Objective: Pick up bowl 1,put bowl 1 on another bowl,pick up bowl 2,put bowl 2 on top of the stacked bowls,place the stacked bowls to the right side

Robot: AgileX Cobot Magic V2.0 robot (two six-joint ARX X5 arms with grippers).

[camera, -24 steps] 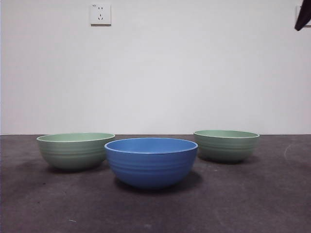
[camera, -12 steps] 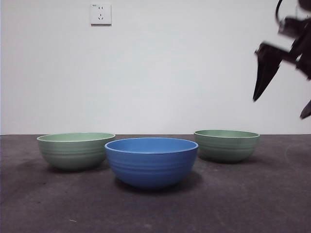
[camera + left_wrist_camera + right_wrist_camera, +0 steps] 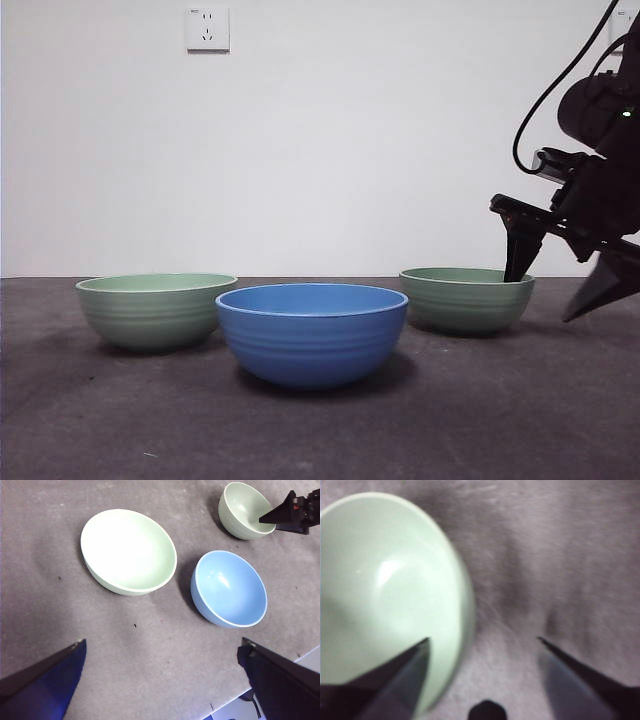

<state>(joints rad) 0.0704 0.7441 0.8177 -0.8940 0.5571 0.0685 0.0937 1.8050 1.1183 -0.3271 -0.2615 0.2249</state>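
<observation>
Bowl 1 point(image 3: 466, 299), the darker grey-green one, stands at the back right of the dark table. My right gripper point(image 3: 540, 300) is open at its right rim, one jaw tip inside the rim and the other outside. In the right wrist view the open gripper point(image 3: 482, 641) straddles the wall of bowl 1 point(image 3: 385, 595). The blue bowl point(image 3: 312, 335) sits in the middle, nearest the camera. Bowl 2 point(image 3: 155, 310), paler mint green, stands at the left. My left gripper point(image 3: 162, 645) hangs open high above the table, looking down on bowl 2 point(image 3: 129, 550), the blue bowl point(image 3: 230, 587) and bowl 1 point(image 3: 245, 510).
A white wall with a socket point(image 3: 207, 28) rises behind the table. The table's edge point(image 3: 305, 655) shows in the left wrist view, beside the blue bowl. Bare dark tabletop lies in front of the bowls.
The right arm has come down from the top right corner to bowl 1's right rim, jaws open. The three bowls have not moved.
</observation>
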